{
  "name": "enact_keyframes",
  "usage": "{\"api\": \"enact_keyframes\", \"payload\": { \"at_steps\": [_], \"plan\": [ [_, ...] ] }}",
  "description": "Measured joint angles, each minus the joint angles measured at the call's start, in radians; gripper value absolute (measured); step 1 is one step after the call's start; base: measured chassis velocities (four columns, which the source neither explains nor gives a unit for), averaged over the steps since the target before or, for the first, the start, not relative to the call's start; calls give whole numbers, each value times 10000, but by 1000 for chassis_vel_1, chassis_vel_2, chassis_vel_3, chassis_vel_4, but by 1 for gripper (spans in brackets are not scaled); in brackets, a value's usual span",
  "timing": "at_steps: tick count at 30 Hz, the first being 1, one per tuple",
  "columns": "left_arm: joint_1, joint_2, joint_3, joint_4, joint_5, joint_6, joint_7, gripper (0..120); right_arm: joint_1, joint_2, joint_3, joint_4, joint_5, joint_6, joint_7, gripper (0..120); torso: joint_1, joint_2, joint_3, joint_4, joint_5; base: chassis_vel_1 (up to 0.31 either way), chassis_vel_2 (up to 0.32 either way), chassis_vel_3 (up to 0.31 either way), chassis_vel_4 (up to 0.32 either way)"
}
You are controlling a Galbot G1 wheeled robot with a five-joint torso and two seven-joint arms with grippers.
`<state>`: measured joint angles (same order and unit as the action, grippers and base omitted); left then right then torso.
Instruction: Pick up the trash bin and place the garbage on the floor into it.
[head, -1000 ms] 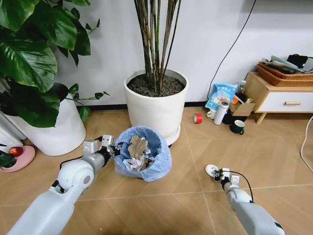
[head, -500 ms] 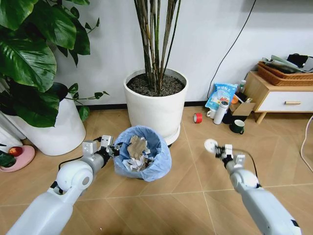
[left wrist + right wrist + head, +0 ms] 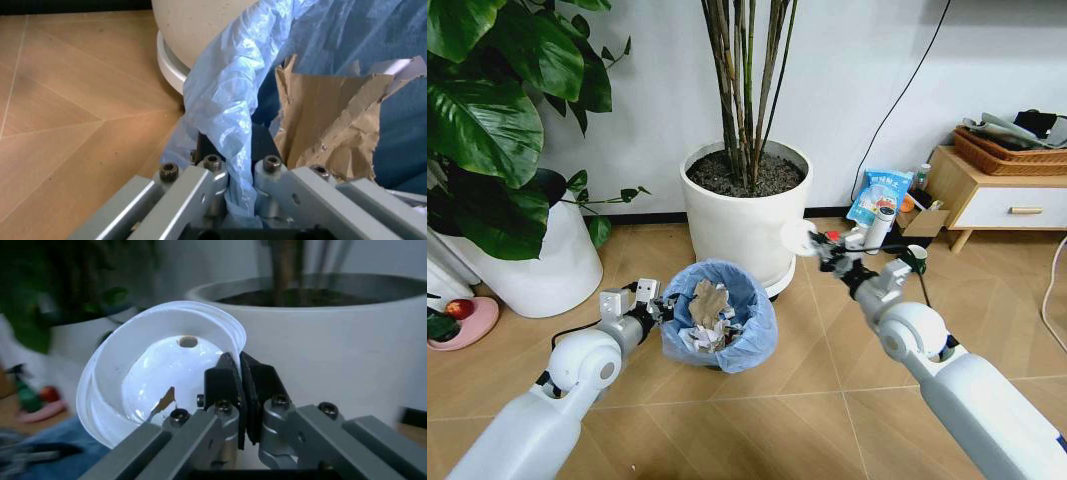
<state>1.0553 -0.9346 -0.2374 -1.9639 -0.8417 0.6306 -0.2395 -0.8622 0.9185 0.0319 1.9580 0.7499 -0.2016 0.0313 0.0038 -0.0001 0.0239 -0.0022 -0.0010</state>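
1. Partly, the trash bin is being hidden: its dark body is being covered by the crinkly light-blue bag, and only a dark strip of the bin is being shown behind the plastic in the left wrist view.
2. The bin is being kept on the floor, just in front of the white plant pot.
3. Crumpled brown paper and white paper wads are being held inside the bin; what is lying beneath them cannot be made out.
4. The bin's rim is being gripped by the left gripper, its jaws being clenched on the bag-covered edge at the bin's left side.
5. A white disc is being held in the air by the right gripper, jaws being pinched on its edge, in front of the plant pot, above and to the right of the bin.
6. The disc's far side is being hidden in the right wrist view.
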Motion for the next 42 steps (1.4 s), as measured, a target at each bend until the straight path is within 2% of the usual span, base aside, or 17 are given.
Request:
{"api": "enact_keyframes", "payload": {
  "at_steps": [1,2,5,9,11,12,14,17,19,21,24,25,28,34,38,42],
  "plan": [
    [-16,8,22,12,-21,13,-12,0,186,-15,-548,169,63,-65,0,0,0,0,1,0,3,0,0,0,0],
    [-16,8,22,12,-21,13,-12,0,186,-15,-548,169,63,-65,0,0,0,0,1,0,3,0,0,0,0],
    [-22,8,31,23,-40,22,-42,0,402,-55,-1599,403,44,-162,-19,0,0,0,1,-1,2,0,0,0,0],
    [-24,15,23,16,-77,25,-84,0,509,-59,-2157,432,-126,-262,-47,0,0,0,1,0,1,0,0,0,0],
    [-24,35,-33,-2,-110,26,-111,0,477,-50,-2237,495,-145,-314,-51,9,0,0,0,-1,2,0,0,0,0],
    [-24,35,-33,-2,-110,26,-111,0,477,-50,-2237,495,-145,-314,-51,9,0,0,0,-1,2,0,0,0,0],
    [-24,43,-64,-15,-125,26,-118,0,441,-41,-2243,509,-145,-336,-46,19,0,0,0,-2,3,0,0,0,0],
    [-24,41,-65,-24,-128,28,-118,0,443,-46,-2248,509,-146,-336,-45,26,0,0,0,-2,2,0,0,0,0],
    [-25,12,-61,-27,-129,29,-120,0,451,-51,-2268,466,-151,-333,-45,38,0,0,1,-1,3,0,0,0,0],
    [-25,-4,-56,-32,-129,29,-121,0,452,-51,-2270,439,-157,-328,-46,41,0,0,0,-1,2,0,0,0,0],
    [-19,-25,-52,-37,-122,28,-124,0,442,-46,-2205,408,-143,-292,-36,55,0,0,0,-2,3,0,0,0,0],
    [-19,-25,-52,-37,-122,28,-124,0,442,-46,-2205,408,-143,-292,-36,55,0,0,0,-2,3,0,0,0,0],
    [-27,-37,-52,-37,-113,29,-124,0,450,-89,-2096,417,-88,-262,-11,69,0,0,0,-1,3,0,0,0,0],
    [26,-69,-153,-40,-82,22,-135,0,234,-46,-1436,359,-315,-57,630,93,0,0,0,-1,4,0,0,0,0],
    [104,-123,-260,-77,-42,13,-147,0,-84,-2,-913,298,-805,109,1206,100,0,1,0,-1,3,0,0,0,0],
    [198,-130,-378,-170,-14,1,-150,0,-579,27,-303,280,-1382,195,1605,100,0,1,0,-1,3,0,0,0,0]
  ]
}}
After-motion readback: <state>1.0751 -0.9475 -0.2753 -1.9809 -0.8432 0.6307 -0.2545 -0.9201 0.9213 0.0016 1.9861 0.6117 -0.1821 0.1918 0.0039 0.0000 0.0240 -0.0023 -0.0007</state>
